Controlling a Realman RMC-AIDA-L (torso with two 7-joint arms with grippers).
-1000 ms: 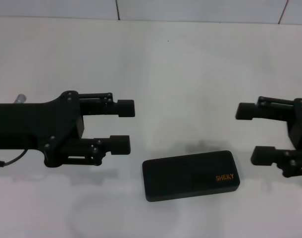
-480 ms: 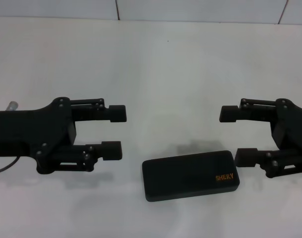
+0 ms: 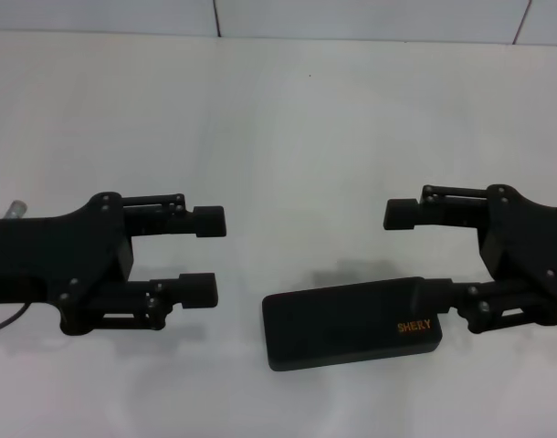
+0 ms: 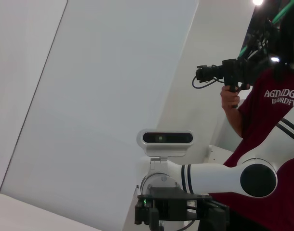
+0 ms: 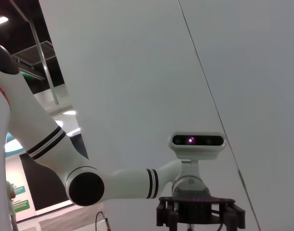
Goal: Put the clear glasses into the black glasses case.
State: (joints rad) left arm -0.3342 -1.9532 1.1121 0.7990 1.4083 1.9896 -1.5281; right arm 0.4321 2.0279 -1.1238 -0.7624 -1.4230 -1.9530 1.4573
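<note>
Both arms have moved since a second ago: your right gripper [image 3: 414, 254] came inward, jaws wide, nothing held, lower finger [image 3: 440, 294] over the closed black glasses case's [image 3: 352, 323] lettered end. Left gripper [image 3: 205, 255] is open, empty, case well below and to the right of its tips.
</note>
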